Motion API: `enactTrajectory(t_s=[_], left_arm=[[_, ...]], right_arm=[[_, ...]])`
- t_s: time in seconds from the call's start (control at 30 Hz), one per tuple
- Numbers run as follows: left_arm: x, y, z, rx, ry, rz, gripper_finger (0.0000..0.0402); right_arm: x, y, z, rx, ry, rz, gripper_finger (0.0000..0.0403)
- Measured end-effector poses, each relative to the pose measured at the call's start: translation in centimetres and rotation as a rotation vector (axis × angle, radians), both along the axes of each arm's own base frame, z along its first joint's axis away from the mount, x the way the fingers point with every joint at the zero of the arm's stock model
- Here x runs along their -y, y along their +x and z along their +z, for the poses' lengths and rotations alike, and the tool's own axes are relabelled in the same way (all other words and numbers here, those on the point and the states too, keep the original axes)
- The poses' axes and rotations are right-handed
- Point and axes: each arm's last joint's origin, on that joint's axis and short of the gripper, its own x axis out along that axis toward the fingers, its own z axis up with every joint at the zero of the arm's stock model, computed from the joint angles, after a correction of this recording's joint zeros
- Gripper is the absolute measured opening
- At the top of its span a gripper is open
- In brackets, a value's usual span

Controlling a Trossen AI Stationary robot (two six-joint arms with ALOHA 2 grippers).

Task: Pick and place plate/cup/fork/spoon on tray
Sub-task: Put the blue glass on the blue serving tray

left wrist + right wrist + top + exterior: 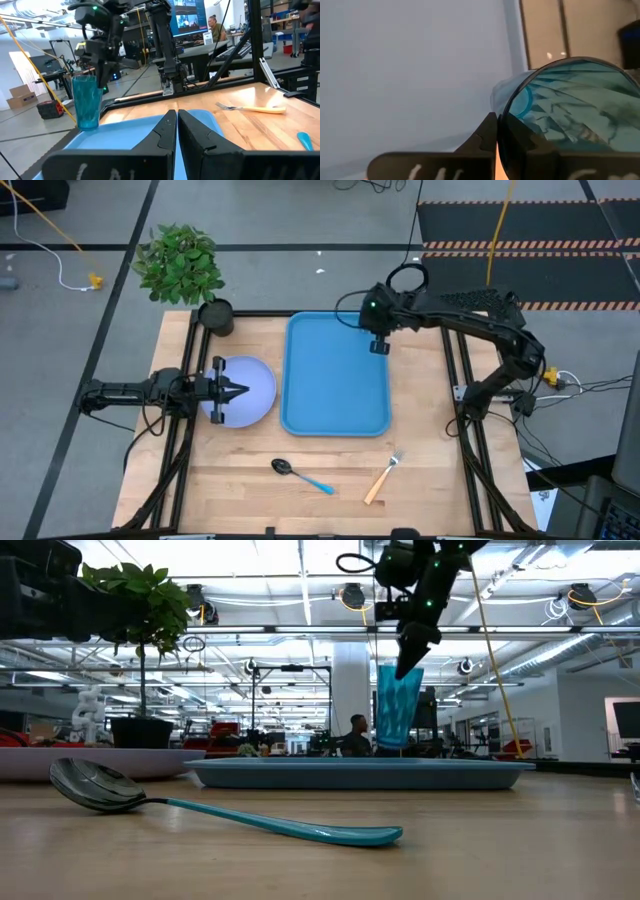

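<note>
The teal cup (398, 708) is held upright in the air over the far right corner of the blue tray (320, 390); it also shows in the left wrist view (86, 102). My right gripper (378, 345) is shut on its rim from above. The lavender plate (258, 395) lies flat on the table left of the tray. My left gripper (240, 391) is shut over the plate's middle, reaching in from the table's left; I cannot tell whether it touches the plate. The blue-handled spoon (300, 475) and the orange-handled fork (383, 478) lie on the table near the front edge. My right gripper pinches the cup's wall at the rim (504, 112), one finger inside the cup and one outside. The fingers come from above, pointing down. The cup is upright, and its base (89, 126) is still a little above the tray.
A leafy plant (180, 262) and a black pot (215, 315) stand at the table's far left corner. Bare wood lies between the tray's near rim and the cutlery. A person (357, 735) shows in the room far behind the table.
</note>
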Motion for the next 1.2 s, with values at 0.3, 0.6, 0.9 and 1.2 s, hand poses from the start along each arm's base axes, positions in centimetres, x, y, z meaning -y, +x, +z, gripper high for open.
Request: enactTrajectory(t_s=[0.3,0.6,0.9,1.2], left_arm=[[0.0,0.0,0.0,-0.002,0.006,0.017,0.0021],[-0.1,0.0,0.0,-0.003,-0.002,0.051,0.0021],[-0.1,0.0,0.0,-0.001,-0.005,0.050,0.0021],[-0.1,0.0,0.0,0.001,-0.023,0.049,0.0021]], right_arm=[[2.4,-1.6,0.0,0.039,0.070,-0.040,0.0001],[3.2,-2.2,-0.1,0.091,0.144,-0.083,0.0000],[3.6,-1.9,-0.9,0.090,0.189,-0.157,0.0000],[4.5,-0.8,-2.6,0.076,0.187,-0.166,0.0026]])
